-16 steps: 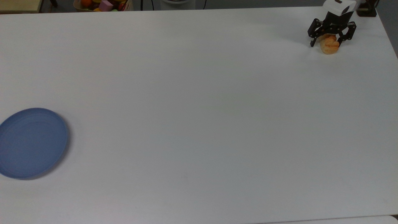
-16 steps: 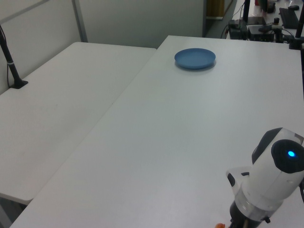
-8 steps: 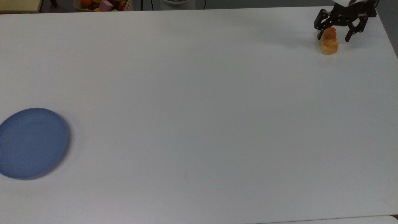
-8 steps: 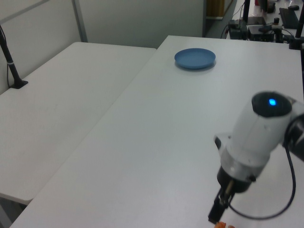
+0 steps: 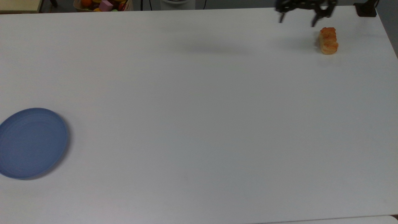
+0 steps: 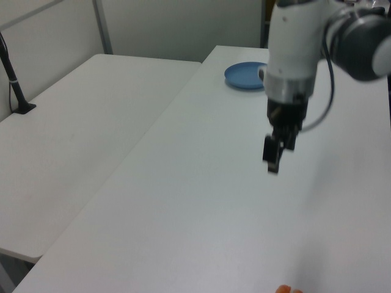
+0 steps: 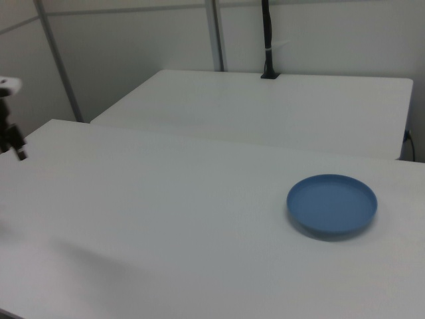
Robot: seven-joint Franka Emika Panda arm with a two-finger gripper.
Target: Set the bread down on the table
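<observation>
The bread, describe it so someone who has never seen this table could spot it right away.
Start from the large white table and go to the top view's upper right corner, far from the blue plate at the top view's left edge. There the bread lies flat, just beside the open gripper. It is a small golden-orange oblong with a ridged, segmented top.

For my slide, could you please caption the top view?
Open black gripper above white table; golden-orange bread lies free.
</observation>
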